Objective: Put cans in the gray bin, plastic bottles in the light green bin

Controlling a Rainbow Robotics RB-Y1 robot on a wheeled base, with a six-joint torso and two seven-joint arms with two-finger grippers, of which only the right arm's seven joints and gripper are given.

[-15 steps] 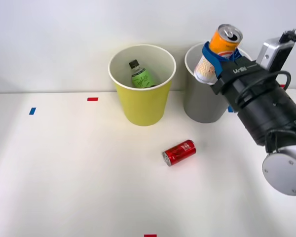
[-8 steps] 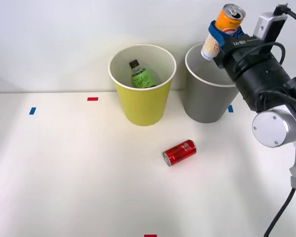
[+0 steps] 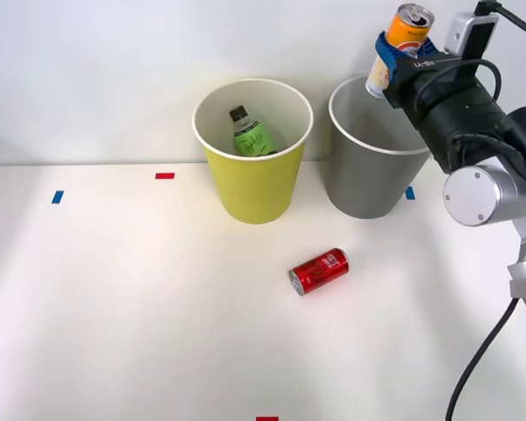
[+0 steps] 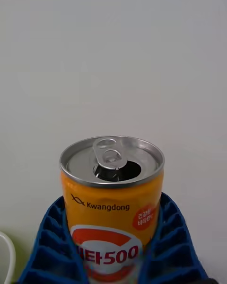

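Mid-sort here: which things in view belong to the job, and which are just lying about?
Job: orange can in right gripper; red can on table; bottle in light green bin; gray bin.
Lying about: red tape marks; blue tape marks.

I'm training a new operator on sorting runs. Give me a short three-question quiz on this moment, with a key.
1. True or false: the right gripper is shut on the orange-and-white can.
2. Where is the plastic bottle? A) on the table B) inside the light green bin C) inside the gray bin
3. Fill in: the red can lies on its ____ on the table, in front of the two bins.

Key
1. False; the blue fingers are opening around it, above the gray bin's rim.
2. B
3. side
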